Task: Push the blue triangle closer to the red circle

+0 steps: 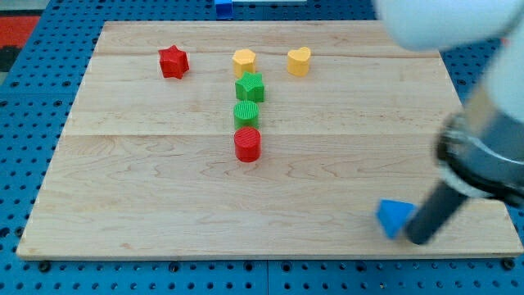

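Blue triangle: the small blue triangle block [394, 216] sits on the wooden board near the view's bottom right corner, close to the board's bottom edge.
My tip: the low end of my dark rod [416, 238] is down on the board, right beside the blue triangle on its right and a bit lower. It looks like it is touching the block, but the rod is blurry, so I cannot tell for sure.
My tip's state: it is just a straight rod. It has nothing that opens, shuts or grabs.
Red circle: the round red block [247, 144] stands near the middle of the board, well apart from the blue triangle, up and to the view's left of it.
Green blocks: a round green block [246, 114] is just above the red circle, almost touching it. A green star block [250, 86] is just above that one. The three make a short line going up.
Yellow blocks: a yellow block with flat sides [244, 61] tops that line. A yellow heart block [299, 61] sits to its right, near the board's top.
Red star: a red star block [173, 61] is alone toward the top left.
Board: the pale wooden board [123, 188] lies on a blue table with holes [24, 123].
My arm: the big white and dark part of my arm [491, 139] fills the view's right side, blurry.
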Controlling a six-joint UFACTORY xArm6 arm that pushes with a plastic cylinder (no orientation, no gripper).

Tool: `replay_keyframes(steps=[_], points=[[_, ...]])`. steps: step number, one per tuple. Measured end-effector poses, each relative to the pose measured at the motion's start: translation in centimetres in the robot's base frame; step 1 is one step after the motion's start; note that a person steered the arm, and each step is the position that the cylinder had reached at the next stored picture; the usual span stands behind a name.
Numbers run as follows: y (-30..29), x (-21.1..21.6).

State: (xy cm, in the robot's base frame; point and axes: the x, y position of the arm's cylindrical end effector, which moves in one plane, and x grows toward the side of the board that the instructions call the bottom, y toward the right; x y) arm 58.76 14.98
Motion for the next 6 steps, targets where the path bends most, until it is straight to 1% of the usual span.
replay_keyframes(steps=[1, 2, 4, 6], points=[[-3.3, -3.5], [-7.2, -4.5], [-11.3, -7.2], [-11.4, -7.2]])
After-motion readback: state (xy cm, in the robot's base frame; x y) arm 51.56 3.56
